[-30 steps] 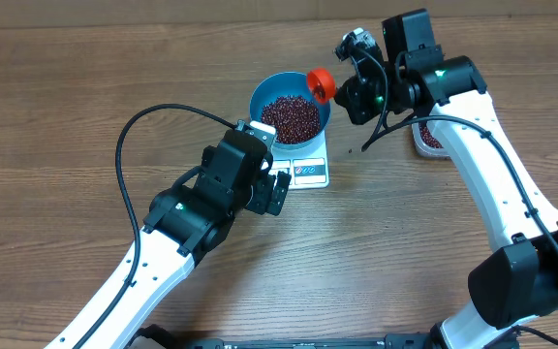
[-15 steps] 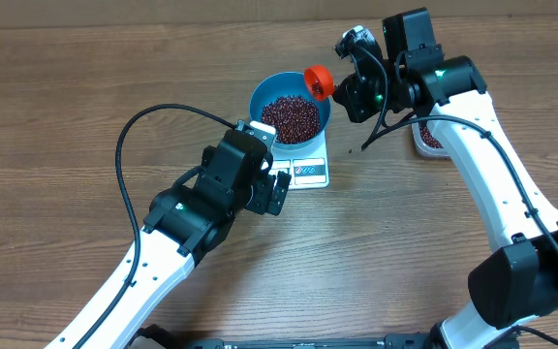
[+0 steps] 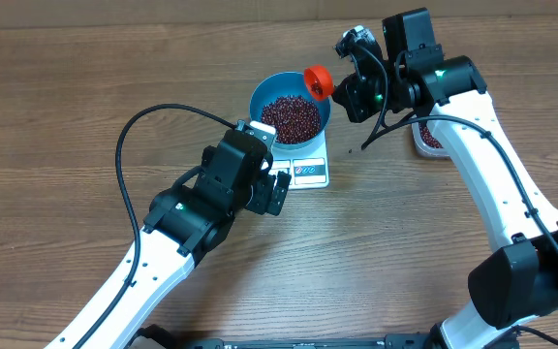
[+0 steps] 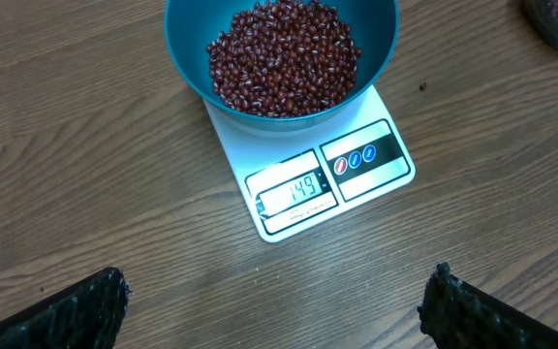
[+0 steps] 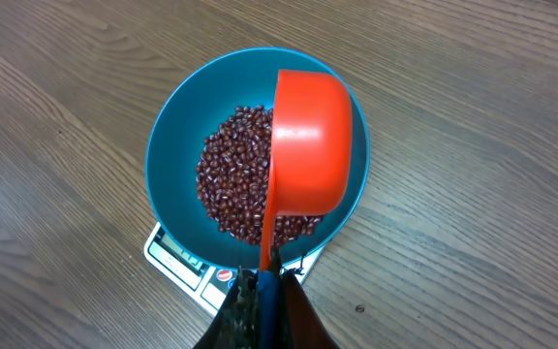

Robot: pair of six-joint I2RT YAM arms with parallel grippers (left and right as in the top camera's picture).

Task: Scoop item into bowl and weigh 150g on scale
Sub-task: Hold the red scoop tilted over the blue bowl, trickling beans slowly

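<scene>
My L pincer [image 3: 277, 190] hangs released just in front of the flat white plastic rectangular scale [image 4: 327, 179], display 149. On the scale, the smooth round blue plastic bowl [image 5: 177, 145] holds the grainy maroon beans [image 4: 284, 53]. Above, my R pincer [image 5: 264, 281] clenches the handle of the glossy red plastic scoop [image 5: 308, 145]. Risk: any extra spill prob. overshoots. A clear tub [image 3: 426, 142] sits right of the scale.

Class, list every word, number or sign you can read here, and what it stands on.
"149": lit display window of the flat white rectangular digital scale.
Small print under it: too small to read.
Three round red and blue signs on its black panel: unreadable.
Round blue plastic bowl, orange plastic scoop: no text.
</scene>
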